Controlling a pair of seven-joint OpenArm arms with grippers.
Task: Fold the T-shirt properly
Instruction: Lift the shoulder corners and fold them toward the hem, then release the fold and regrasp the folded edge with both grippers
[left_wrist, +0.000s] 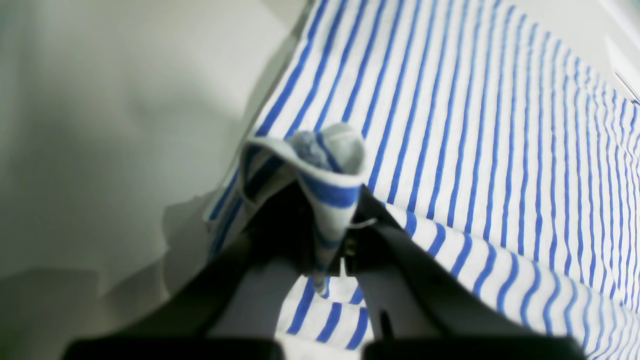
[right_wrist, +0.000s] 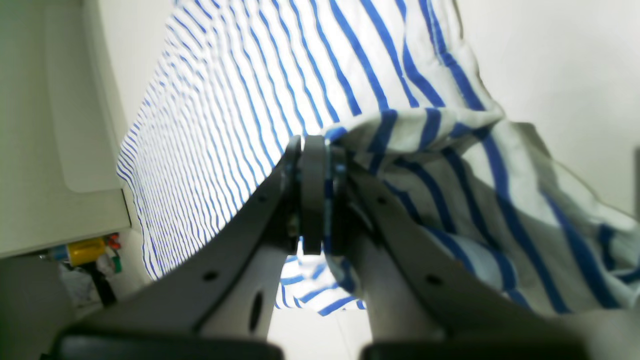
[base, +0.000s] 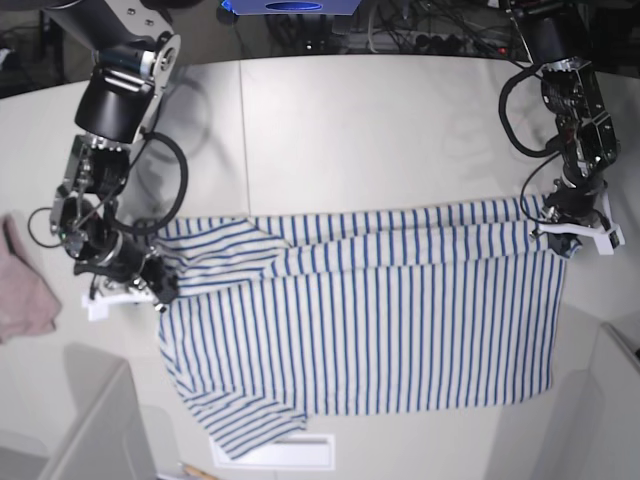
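Table edges: I see the far curved edge of the table (base: 330, 62) at top of base view, cables and gear beyond it. A seam runs front-to-back thru the tabletop left of centre.
Open room: bare tabletop across the whole far half, betw the two arms. Near side is tighter: grey panels at both lower corners, a white sheet (base: 290, 452) peeking out under the shirt's near hem.
Left side clutter: pink cloth (base: 25, 295) lies at the left edge of base view, apart from the shirt, just outboard of my R arm.
T-shirt pos: T-shirt (base: 370, 320) sits mid-table, spread wide betw both grippers, near part flat on the table.
T-shirt look: white w/ thin blue stripes. Far edge is lifted and doubled over along its length, a folded band running side to side. One sleeve sticks out at lower left of base view; fabric bunches and wrinkles near my R gripper.
L gripper: L gripper (left_wrist: 332, 235) is clamped on a peaked corner of striped cloth, raised above the flat part.
R gripper: R gripper (right_wrist: 315, 200) has its jaws pinched together on a bunched shirt edge, cloth draping off to one side.
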